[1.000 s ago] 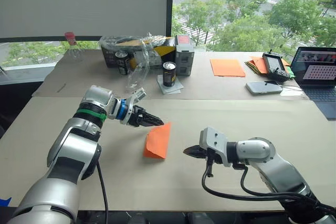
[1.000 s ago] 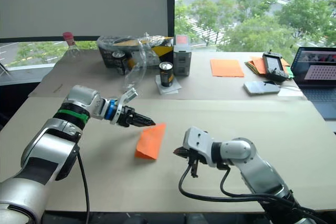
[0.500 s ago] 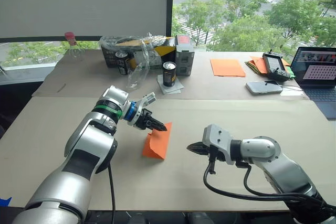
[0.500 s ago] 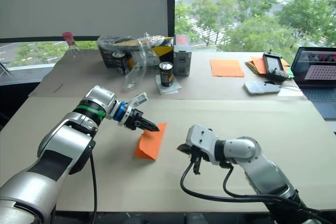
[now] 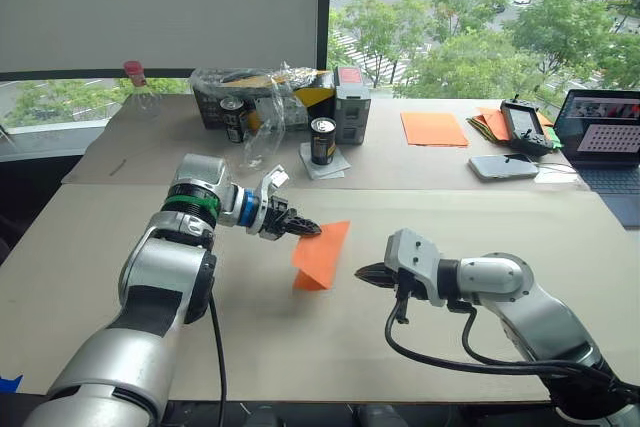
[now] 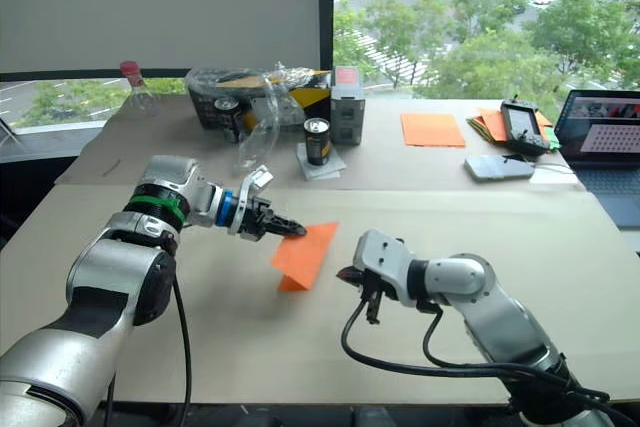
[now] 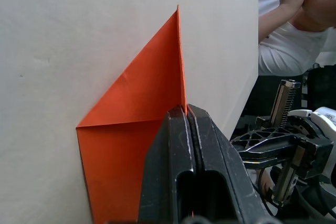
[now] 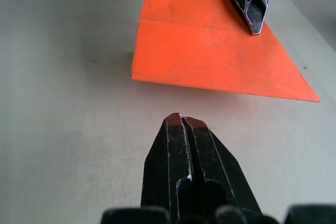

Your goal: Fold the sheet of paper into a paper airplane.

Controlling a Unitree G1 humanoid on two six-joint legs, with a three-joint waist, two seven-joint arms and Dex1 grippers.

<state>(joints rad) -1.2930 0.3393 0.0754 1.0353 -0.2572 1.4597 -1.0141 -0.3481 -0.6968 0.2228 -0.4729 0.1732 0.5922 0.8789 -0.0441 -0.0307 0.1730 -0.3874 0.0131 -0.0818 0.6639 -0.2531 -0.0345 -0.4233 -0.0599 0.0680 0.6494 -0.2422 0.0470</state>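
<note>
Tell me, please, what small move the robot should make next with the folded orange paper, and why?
Probably bring the right gripper forward onto the near part of the sheet of paper to pin it down. Its fingers are shut and stop short of the paper, while the left gripper is shut on the paper's far edge, with one side lifted off the table.

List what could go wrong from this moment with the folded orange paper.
1. The left pincer is shut on one edge of the folded orange paper alone, which lifts off the table; the thin paper could tear or slip free.
2. The right pincer is shut, close beside the paper but not touching it, so nothing pins the paper and a pull could drag it instead of creasing it.
</note>
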